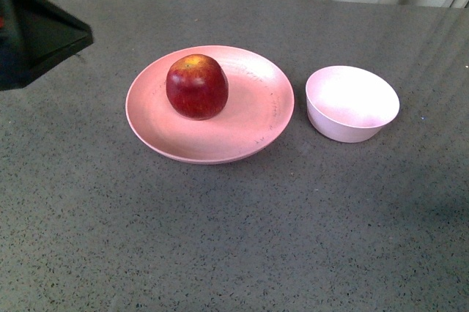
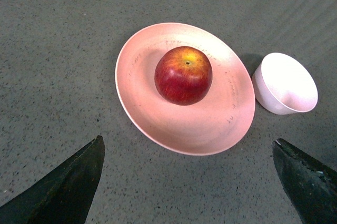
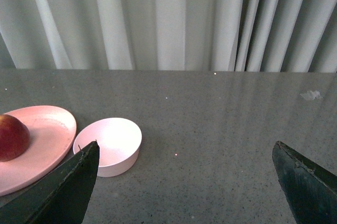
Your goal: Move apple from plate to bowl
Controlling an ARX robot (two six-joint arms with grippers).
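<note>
We see a dark grey table [image 1: 234, 246] with fine speckles all over its surface. Behind its far edge hangs a pale curtain [image 3: 174, 19] in vertical folds. Not far from that edge lies one small whitish mark [image 3: 313, 95]; what it is we cannot tell.

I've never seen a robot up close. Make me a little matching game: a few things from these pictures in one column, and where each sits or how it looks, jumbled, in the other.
Column one
1. apple
2. plate
3. bowl
4. left gripper

Column two
A. empty, to the right of the plate
B. open, holding nothing
C. dark red, sitting on the plate
D. wide, shallow and pink, under the apple

Pairs: 1-C, 2-D, 3-A, 4-B
</note>
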